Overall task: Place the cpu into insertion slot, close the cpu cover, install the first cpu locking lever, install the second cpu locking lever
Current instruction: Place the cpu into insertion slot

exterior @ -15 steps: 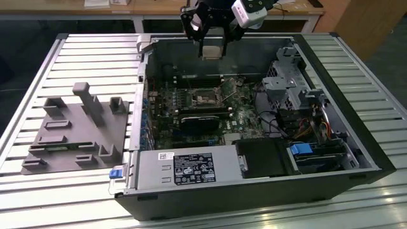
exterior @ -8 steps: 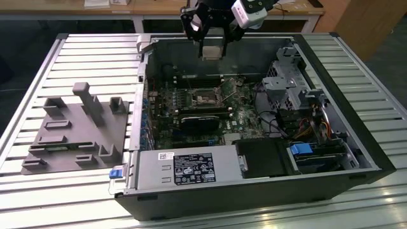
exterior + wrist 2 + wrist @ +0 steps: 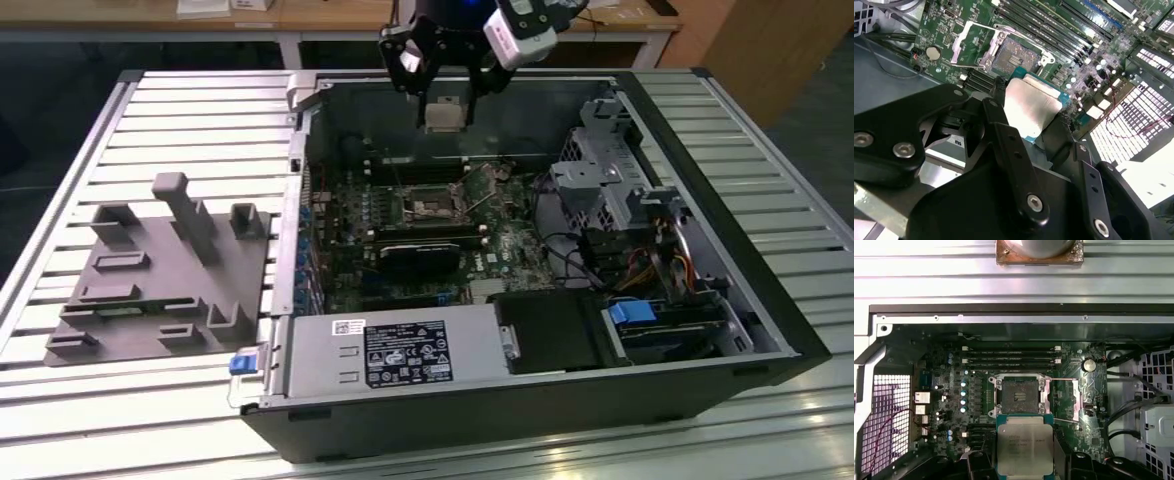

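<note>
The gripper [image 3: 445, 106] is clenching the cpu [image 3: 446, 118] in the air over the case's far side. The insertion slot [image 3: 430, 207] is lying open, nearer. Placing is underway, and it likely calls for careful squaring over the socket.

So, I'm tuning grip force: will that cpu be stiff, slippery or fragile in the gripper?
Probably stiff: the cpu lies flat and unbent between the fingers of the gripper. Its smooth metal top looks slippery, so the edge grip seems sensible. Likely light, being thin, and possibly fragile at its green board edges.
</note>
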